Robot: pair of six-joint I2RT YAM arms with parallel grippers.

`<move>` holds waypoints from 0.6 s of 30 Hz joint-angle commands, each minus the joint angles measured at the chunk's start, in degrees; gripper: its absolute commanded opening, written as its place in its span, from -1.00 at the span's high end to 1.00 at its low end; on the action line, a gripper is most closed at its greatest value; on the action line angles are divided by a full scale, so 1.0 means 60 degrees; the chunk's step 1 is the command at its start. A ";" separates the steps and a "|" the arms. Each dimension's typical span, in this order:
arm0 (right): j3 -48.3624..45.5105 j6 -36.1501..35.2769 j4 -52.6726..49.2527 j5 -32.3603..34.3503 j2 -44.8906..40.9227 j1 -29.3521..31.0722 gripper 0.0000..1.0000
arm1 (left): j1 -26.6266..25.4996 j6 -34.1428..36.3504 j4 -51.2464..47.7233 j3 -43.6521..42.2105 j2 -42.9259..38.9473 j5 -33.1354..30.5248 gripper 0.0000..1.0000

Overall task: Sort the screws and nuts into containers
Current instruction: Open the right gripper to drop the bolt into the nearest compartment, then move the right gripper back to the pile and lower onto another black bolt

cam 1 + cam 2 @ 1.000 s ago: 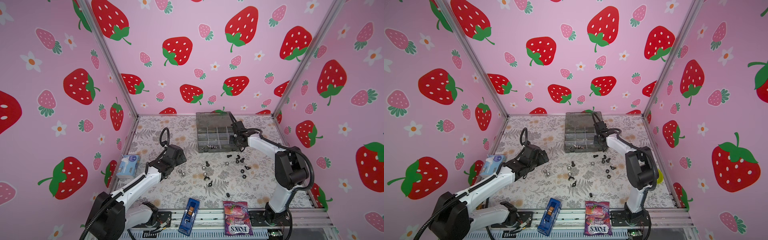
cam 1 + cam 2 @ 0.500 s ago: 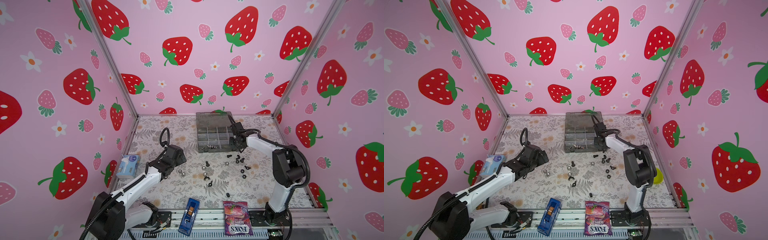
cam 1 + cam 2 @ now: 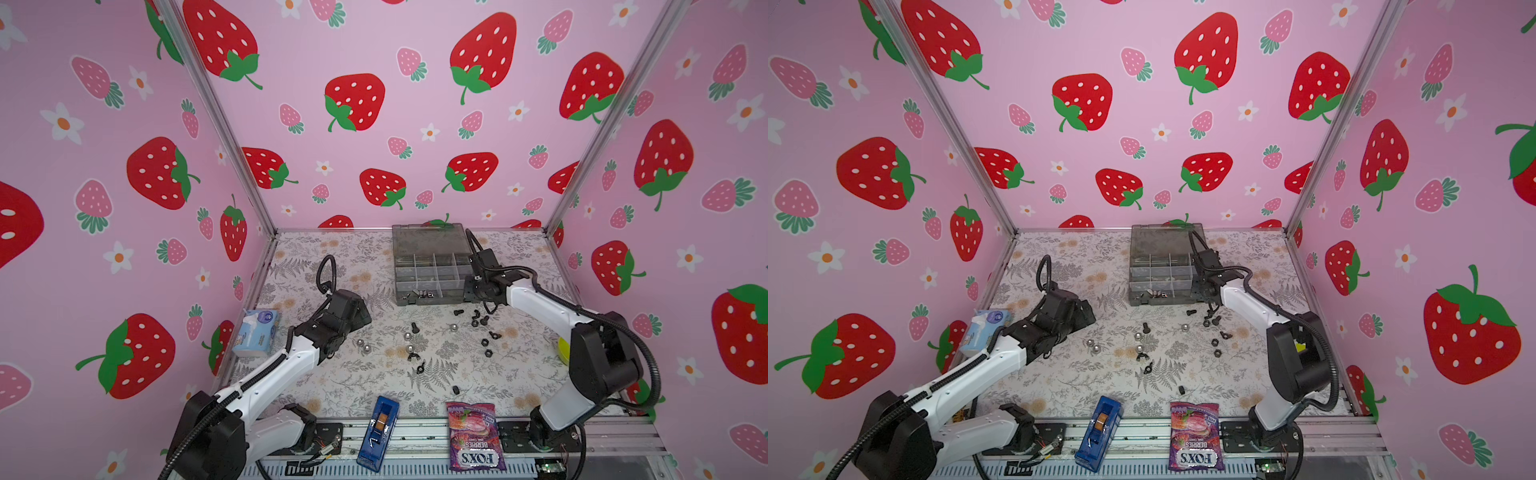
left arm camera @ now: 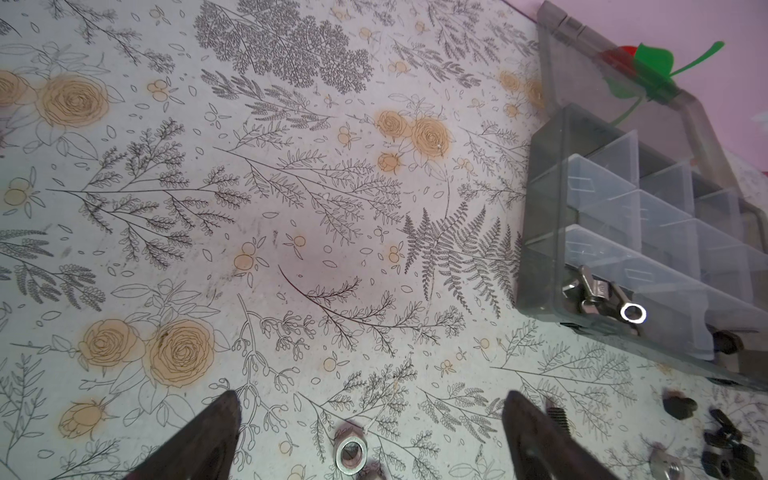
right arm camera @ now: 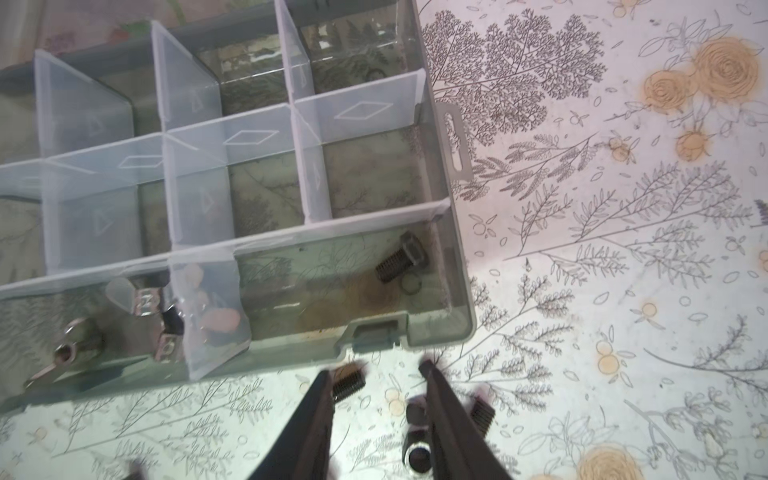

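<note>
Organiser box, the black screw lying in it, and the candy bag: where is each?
Organiser box (image 3: 428,241): in a top view, on its open lid.
Black screw (image 5: 399,261): right wrist view, on its threaded shank.
Candy bag (image 3: 475,436): in a top view, on the middle of its front.

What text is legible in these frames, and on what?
"FOX'S": purple candy bag, upside down in both top views.
"BERRIES": same bag, also upside down; its smaller print is unreadable.
Blue tissue pack: print too small to read.
Blue box: no legible text.
Silver wing nuts in the organiser: stamped marks, too blurred to read.
</note>
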 commanded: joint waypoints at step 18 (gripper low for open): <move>-0.1548 0.1597 0.1407 0.0090 0.0649 0.1331 -0.24 | 0.0150 -0.0085 -0.0134 -0.0018 0.0100 -0.0174 -0.98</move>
